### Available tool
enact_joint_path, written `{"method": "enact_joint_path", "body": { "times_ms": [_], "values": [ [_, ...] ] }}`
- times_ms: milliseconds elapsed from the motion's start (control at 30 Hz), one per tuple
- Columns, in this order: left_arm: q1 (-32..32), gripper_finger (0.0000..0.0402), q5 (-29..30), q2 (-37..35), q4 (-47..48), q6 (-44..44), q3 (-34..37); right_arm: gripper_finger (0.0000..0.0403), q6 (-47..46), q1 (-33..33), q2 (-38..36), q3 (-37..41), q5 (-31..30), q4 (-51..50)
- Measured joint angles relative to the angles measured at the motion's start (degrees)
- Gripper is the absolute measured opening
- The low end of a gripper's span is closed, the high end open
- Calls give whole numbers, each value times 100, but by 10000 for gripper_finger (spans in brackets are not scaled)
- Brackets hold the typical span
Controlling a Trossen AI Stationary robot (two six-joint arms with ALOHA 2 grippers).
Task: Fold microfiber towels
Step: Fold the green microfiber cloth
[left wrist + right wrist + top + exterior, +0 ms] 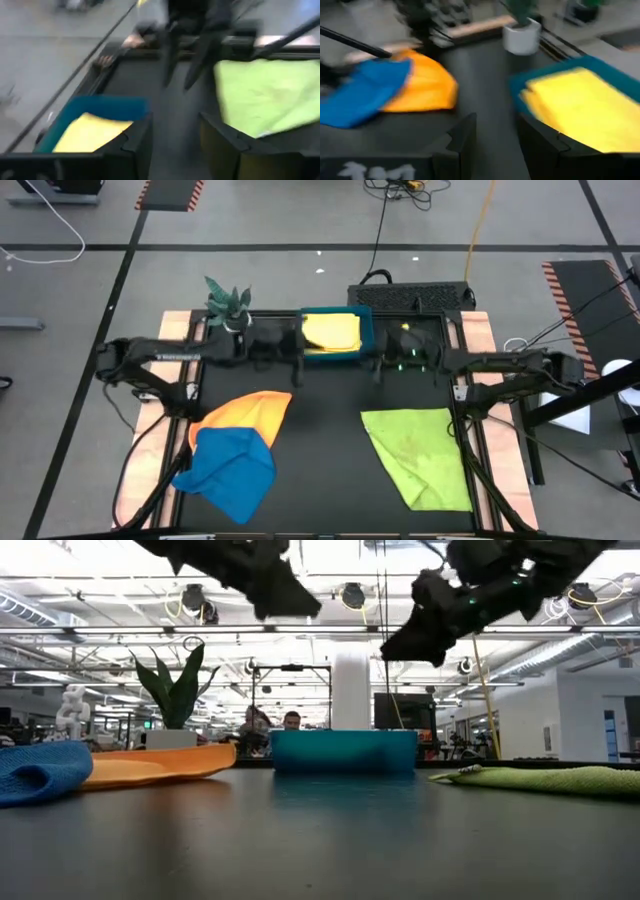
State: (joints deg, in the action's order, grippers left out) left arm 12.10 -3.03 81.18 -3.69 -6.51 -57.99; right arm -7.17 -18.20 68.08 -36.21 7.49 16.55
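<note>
On the dark surface point(330, 395) the teal tray point(365, 330) sits at the far middle, with a folded yellow towel point(332, 332) lying in it. The left end effector point(290, 360) hangs above the surface just beside the tray's left near corner, its fingers standing apart with nothing between them, as the left wrist view shows. The right end effector point(380, 367) hangs just off the tray's right near corner, likewise parted and empty. An orange towel point(250, 412) lies at near left, with a blue towel point(232, 468) heaped partly over its near edge. A lime green towel point(420, 452) lies spread at near right. A potted plant point(228, 305) stands left of the tray.
</note>
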Motion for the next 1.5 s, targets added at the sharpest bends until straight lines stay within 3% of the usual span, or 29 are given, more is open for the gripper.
{"method": "enact_joint_path", "body": {
  "times_ms": [167, 367, 533, 867, 1000, 1133, 1500],
  "values": [
    [-886, 124, 132, 11, -2115, -195, 937, 131, -525, 884, -52, 862, -403, 1270],
    [-1182, 116, 241, 123, -3274, -286, 1496, 130, -834, 1620, -56, 1237, -1244, 1380],
    [-1179, 115, 326, 132, -3063, -29, 1546, 130, -819, 1851, -62, 1011, -1349, 1112],
    [-1227, 115, 323, 130, -2436, 525, 1542, 130, -607, 1908, -60, 319, -1402, -1172],
    [-1284, 115, 336, 130, -2172, 754, 1542, 130, -790, 1906, -54, 466, -1489, -921],
    [-1375, 115, 529, 132, -2075, 834, 1542, 130, -873, 1951, -58, 525, -1015, -233],
    [-1584, 115, 834, 132, -2035, 899, 1542, 130, -1055, 2421, -58, 538, -931, 5]
  ]
}}
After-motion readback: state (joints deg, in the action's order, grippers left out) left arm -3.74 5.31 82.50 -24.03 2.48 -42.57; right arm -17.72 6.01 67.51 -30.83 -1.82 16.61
